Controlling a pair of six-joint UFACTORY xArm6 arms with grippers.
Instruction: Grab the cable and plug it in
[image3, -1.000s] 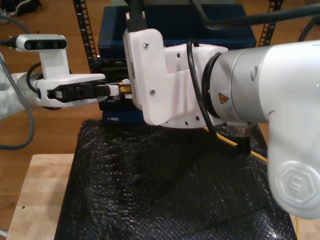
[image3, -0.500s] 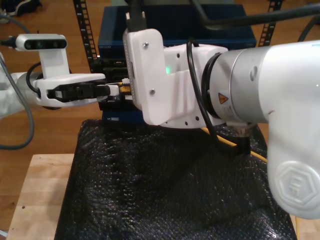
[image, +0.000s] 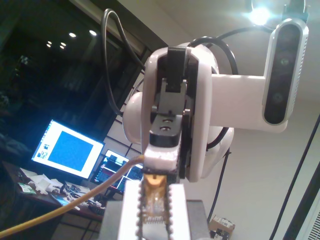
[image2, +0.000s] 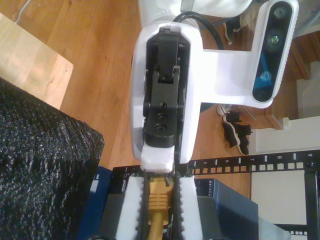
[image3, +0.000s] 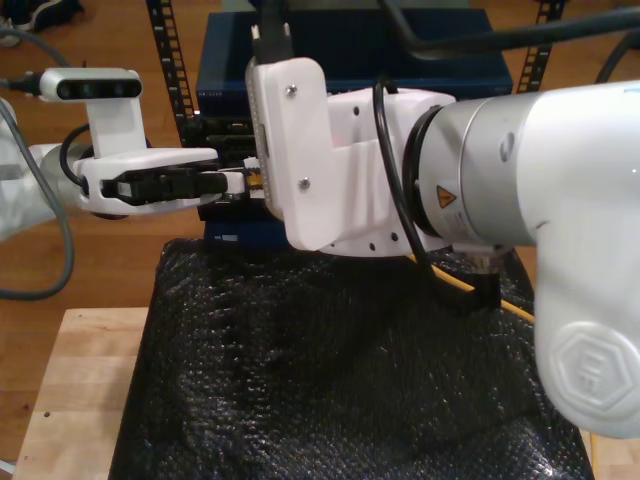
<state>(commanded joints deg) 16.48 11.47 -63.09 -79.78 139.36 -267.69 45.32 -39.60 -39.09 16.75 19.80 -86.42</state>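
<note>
The yellow-orange cable (image2: 159, 200) lies by its boot between the white serrated fingers of my second gripper (image2: 159, 181), which is shut on it. Its clear plug (image: 154, 199) sits between the fingers of my first gripper (image: 155, 184), also closed on it, and the cable (image: 75, 202) trails away from there. The two grippers meet tip to tip. In the exterior view my first gripper (image3: 238, 181) reaches in from the left. The second arm's white camera mount (image3: 290, 140) hides its fingers. A stretch of cable (image3: 452, 281) shows under that arm.
A blue equipment box (image3: 350, 50) with dark ports stands in a black rack (image2: 260, 162) just behind the grippers. Black bubble wrap (image3: 330, 380) covers the table below. Bare wooden tabletop (image3: 70, 390) shows at the exterior view's lower left. Thick black arm cables hang above.
My first arm has shifted a little toward the exterior view's right, closing on the second gripper. The second arm has stayed put.
</note>
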